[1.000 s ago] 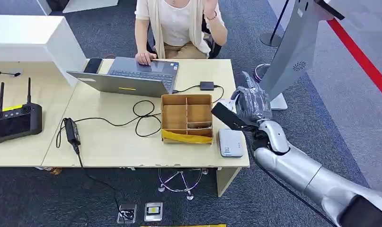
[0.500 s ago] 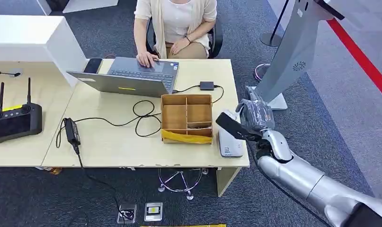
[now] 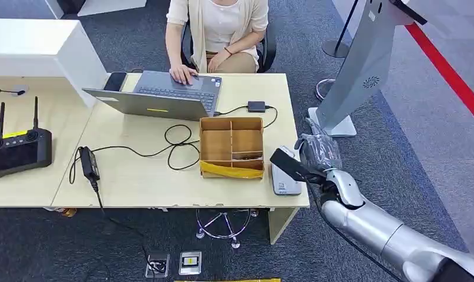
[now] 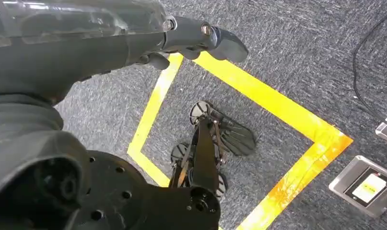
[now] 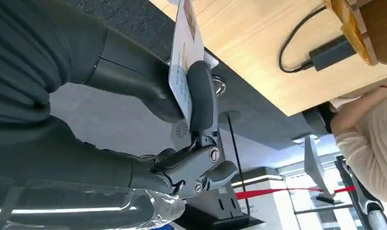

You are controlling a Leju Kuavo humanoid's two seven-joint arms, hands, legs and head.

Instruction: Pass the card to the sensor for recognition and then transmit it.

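The right hand (image 3: 316,155), wrapped in crinkled clear plastic over dark fingers, pinches a thin flat card (image 3: 288,165) that looks white from above; the card hangs over the upper right corner of the small pale grey rounded sensor pad (image 3: 284,181) lying at the near right corner of the light wooden table (image 3: 140,176). Left of the pad stands a brown cardboard divider box (image 3: 231,147) with a yellow taped front edge. Farther off, a person (image 3: 218,32) in a cream cardigan types on a grey laptop (image 3: 164,97), and a black cable (image 3: 164,147) loops across the tabletop.

The right wrist view shows what the head view hides: the card (image 5: 184,57) has a printed face and is clamped edge-on between the thick grey thumb and a dark finger (image 5: 201,96).

The left wrist view has the left hand (image 4: 181,40) hanging over speckled grey carpet crossed by yellow floor tape (image 4: 273,110); its dark fingers are open with nothing in them.

Compared with a second ago, the right hand has dropped nearer and lower along the table's right side, bringing the card from beside the box down over the sensor pad, and the person's raised arm has come down to the lap.
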